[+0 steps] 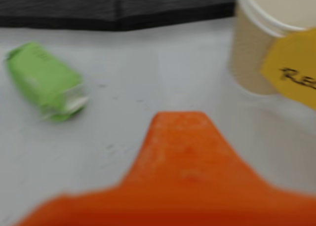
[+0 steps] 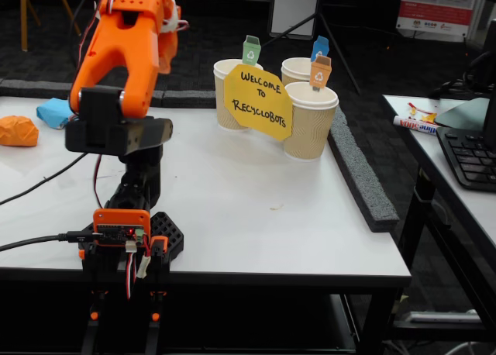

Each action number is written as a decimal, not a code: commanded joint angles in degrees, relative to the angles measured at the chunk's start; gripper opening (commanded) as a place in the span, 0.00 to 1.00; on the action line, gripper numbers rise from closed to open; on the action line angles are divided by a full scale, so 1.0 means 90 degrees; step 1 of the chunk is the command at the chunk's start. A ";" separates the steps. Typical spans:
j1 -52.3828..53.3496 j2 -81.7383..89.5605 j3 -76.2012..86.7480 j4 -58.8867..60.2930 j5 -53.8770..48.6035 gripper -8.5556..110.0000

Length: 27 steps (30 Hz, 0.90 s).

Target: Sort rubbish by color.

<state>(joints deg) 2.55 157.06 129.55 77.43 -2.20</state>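
Wrist view is blurred throughout; only one orange finger (image 1: 180,152) of the gripper shows, rising from the bottom edge, so can't tell if the pincer is released or clenched; nothing seen in its grip. In the fixed view the gripper itself is hidden behind the arm's (image 2: 128,37) own orange body, top of arm cut off by the frame.

Green wad (image 1: 45,81) lies on the white table (image 1: 163,73) at upper left of wrist view, well apart from the finger, w/ a whitish end; not visible in fixed view, prob. behind the arm. Orange wad (image 2: 18,130) sits at far left of fixed view, partly cut by the edge; blue wad (image 2: 54,112) just beside it, its right part hidden by the arm.

Paper cup (image 1: 256,43) at upper right of wrist view, rim cut off; yellow sign (image 1: 294,70) in front of it, only "RE" legible, rest out of frame. Fixed view shows the sign (image 2: 258,101) whole: "WELCOME TO RECYCLOBOTS"; it covers parts of the three cups (image 2: 310,122). Small tags stick up from the cups: green (image 2: 251,51), blue (image 2: 319,46), orange (image 2: 321,71), each w/ a recycling mark, too small for detail.

Marker (image 2: 415,125) on the side desk at right, label unreadable; keyboard (image 2: 469,149) cut off by the edge.
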 commanded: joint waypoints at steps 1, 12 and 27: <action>-0.0879 0.0059 -0.1084 0.0322 -0.0137 0.13; -0.3174 0.0059 -0.1533 0.0781 -0.0137 0.13; -0.3906 0.0059 -0.1494 0.0645 -0.0137 0.12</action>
<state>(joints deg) -31.82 157.06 122.52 84.64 -2.20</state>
